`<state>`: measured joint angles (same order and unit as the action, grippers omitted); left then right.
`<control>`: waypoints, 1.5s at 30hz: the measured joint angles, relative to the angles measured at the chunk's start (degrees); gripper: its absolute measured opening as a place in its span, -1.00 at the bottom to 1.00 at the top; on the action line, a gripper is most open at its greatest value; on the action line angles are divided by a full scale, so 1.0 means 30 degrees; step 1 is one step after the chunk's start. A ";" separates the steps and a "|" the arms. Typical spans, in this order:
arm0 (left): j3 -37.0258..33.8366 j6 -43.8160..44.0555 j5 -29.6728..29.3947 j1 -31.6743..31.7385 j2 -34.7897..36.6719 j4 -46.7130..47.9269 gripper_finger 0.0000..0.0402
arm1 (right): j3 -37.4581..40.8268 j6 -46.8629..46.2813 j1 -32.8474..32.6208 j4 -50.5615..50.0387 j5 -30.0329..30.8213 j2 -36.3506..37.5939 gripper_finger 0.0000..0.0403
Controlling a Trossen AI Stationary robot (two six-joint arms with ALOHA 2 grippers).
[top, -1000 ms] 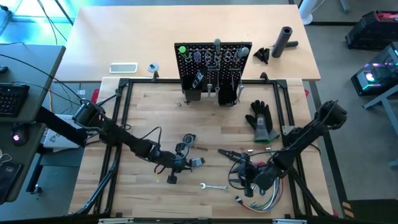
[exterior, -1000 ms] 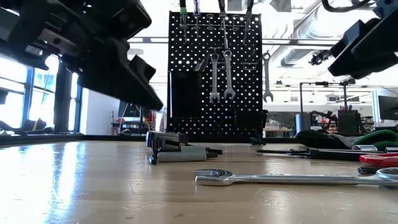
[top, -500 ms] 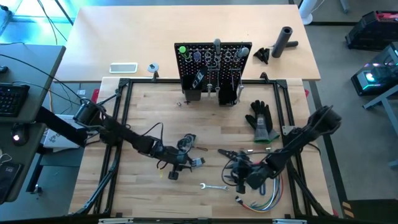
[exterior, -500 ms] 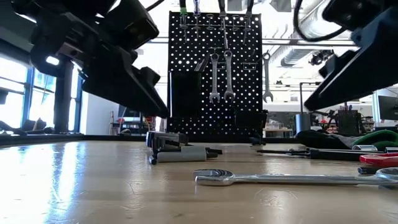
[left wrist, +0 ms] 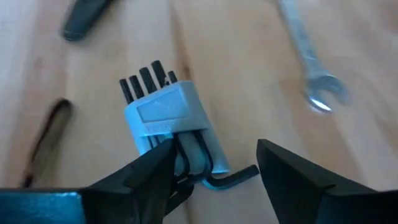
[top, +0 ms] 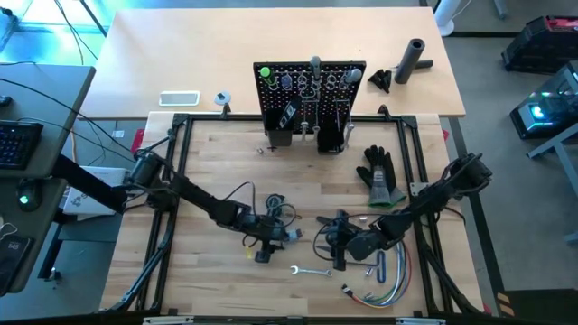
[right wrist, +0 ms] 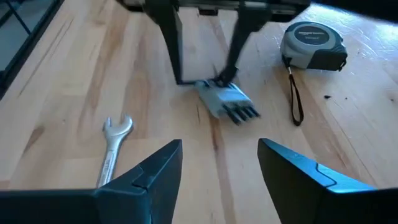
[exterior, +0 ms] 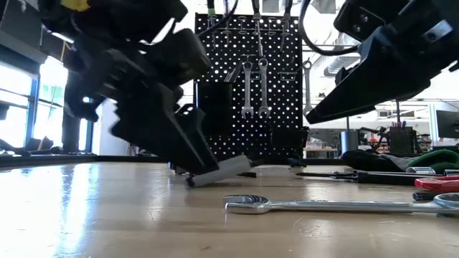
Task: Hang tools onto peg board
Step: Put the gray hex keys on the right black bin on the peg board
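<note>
Both arms have shifted toward the table's centre. Left gripper (left wrist: 214, 165): fingers spread, straddling the hex keys (left wrist: 168, 121) lying on the table. Right gripper (right wrist: 219, 158): spread, empty, near the loose wrench (right wrist: 114, 146). Peg board (top: 309, 90): upright at the table's back.

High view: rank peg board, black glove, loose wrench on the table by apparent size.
1. peg board, clearly largest.
2. black glove, mid-sized.
3. wrench, smallest and thin.
The overhead camera foreshortens the upright board; it still looks largest.
</note>
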<state>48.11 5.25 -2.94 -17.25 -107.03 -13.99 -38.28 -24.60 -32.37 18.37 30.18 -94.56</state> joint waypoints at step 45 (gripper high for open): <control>0.1017 -0.3113 -0.1630 0.1128 0.2539 0.3283 -1.00 | 0.0066 -0.0655 0.1016 0.0590 -0.0158 -0.1779 0.04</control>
<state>51.16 -4.09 -7.83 -13.87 -99.42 -4.14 -38.09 -26.56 -29.32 20.14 29.71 -99.90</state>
